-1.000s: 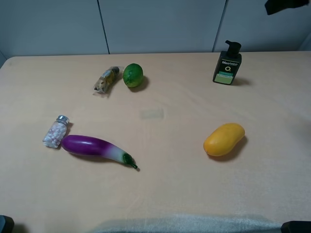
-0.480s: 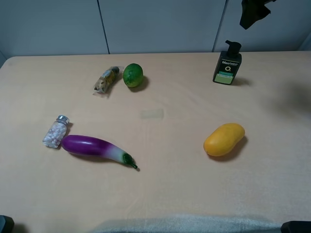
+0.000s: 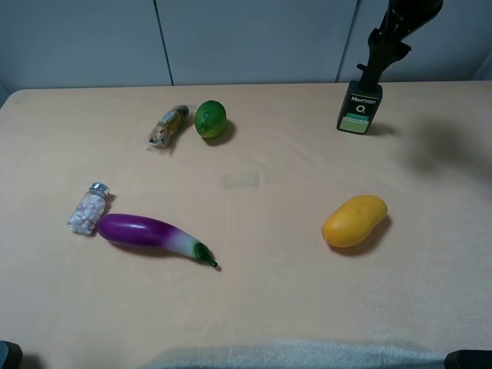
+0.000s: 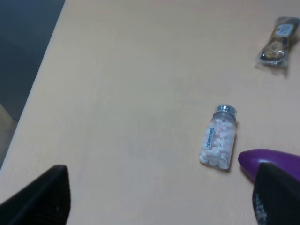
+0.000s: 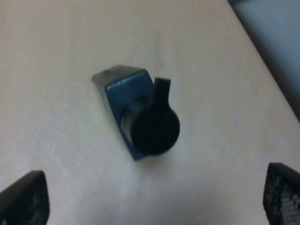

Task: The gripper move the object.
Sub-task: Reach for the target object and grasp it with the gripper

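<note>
The object, a black pump bottle [image 3: 358,109] with a green-and-white label, stands upright at the back right of the table. My right gripper [image 3: 375,65] hangs just above it and covers its pump top in the high view. In the right wrist view the bottle [image 5: 125,89] is seen from above with its round pump top [image 5: 154,130], and my right gripper [image 5: 152,197] is open with its fingertips [image 5: 23,197] spread wide, touching nothing. My left gripper [image 4: 159,197] is open and empty above the table's left side.
A yellow mango [image 3: 354,221] lies in front of the bottle. A green lime [image 3: 210,119] and a snack packet [image 3: 168,126] lie at the back left. A pill bottle [image 3: 90,207] and a purple eggplant [image 3: 154,234] lie at the left. A wall runs behind the table.
My right gripper has come down and to the left from the top right corner until it is just over the pump bottle. The objects and the left arm have not moved.
</note>
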Available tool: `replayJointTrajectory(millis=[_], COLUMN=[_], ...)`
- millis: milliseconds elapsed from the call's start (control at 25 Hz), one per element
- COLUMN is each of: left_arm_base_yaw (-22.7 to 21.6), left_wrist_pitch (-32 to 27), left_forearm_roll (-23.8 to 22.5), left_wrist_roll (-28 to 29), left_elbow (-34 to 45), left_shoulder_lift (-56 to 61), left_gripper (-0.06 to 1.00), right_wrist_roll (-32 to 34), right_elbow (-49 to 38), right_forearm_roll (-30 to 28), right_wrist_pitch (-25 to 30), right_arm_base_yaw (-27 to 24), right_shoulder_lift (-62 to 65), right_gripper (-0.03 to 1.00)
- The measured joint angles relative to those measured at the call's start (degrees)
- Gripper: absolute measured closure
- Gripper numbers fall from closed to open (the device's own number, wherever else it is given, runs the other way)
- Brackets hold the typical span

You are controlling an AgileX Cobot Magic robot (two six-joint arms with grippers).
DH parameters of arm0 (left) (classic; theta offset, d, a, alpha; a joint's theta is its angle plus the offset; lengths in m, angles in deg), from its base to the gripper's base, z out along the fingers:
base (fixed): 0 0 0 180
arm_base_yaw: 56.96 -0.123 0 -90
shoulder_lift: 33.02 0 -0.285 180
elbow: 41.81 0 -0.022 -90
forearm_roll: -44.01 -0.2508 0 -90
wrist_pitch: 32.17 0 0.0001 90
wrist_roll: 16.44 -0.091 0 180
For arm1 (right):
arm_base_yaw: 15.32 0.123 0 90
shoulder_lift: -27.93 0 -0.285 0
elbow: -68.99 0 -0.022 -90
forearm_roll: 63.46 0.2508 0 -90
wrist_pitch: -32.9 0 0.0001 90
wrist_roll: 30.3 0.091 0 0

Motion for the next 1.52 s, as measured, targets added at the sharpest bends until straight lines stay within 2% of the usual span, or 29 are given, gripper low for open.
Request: replayJointTrajectory(millis=[480, 800, 1520], left_arm_base_yaw=[0.0, 0.0, 0.0], left_wrist_pitch=[0.0, 0.0, 0.0], left_forearm_roll=[0.0, 0.0, 0.0], left_wrist_roll=[0.0, 0.0, 0.0], left_elbow=[0.0, 0.0, 0.0], left_shoulder_lift=[0.0, 0.0, 0.0], left_gripper=[0.10, 0.10, 0.10], right_wrist_roll=[-2.7, -5.7, -5.9], right_elbow=[0.3, 3.7, 4.6], right_forearm_roll=[1.4, 3.9, 4.6], right_wrist_pitch=[-1.8, -2.1, -1.7], right_arm_base_yaw=[0.0, 0.0, -1.2], right_shoulder_lift=[-3.1, -6.8, -13.1], right_gripper=[0.27, 0.27, 0.27])
